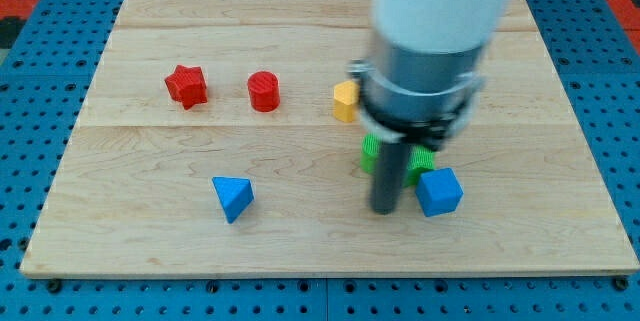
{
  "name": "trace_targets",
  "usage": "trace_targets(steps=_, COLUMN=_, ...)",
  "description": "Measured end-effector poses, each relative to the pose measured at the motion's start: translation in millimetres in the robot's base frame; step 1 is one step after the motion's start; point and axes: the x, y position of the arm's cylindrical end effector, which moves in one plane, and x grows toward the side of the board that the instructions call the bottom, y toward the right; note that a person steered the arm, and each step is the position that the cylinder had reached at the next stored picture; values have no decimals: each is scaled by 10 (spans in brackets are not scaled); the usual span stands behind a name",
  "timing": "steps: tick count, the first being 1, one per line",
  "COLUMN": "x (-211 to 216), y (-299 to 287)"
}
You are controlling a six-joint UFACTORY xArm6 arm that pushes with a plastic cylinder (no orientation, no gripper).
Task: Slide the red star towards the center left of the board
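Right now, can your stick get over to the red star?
Probably yes. My tip sits beside the blue cube, far to the view's right of the red star. The red cylinder stands close on the star's right, so I'd steer around it.

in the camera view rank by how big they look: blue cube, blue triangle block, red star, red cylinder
1. Blue cube, largest.
2. Blue triangular block, slightly smaller. Both sit nearer the view's bottom, so nearness may inflate them.
3. Red star block and red cylinder: too alike to rank; the star spreads a little wider.

My tip is just left of the blue cube.
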Motion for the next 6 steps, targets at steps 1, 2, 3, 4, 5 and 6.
trace_targets(steps=1, x=-307, y=-894)
trace_targets(steps=2, x=-642, y=-1233)
trace_targets(steps=3, x=-1152, y=-1226)
trace_targets(steps=4, x=-1347, y=-1325)
trace_targets(steps=5, x=-1350, y=-1405)
trace_targets(steps=6, x=-1479, y=-1742)
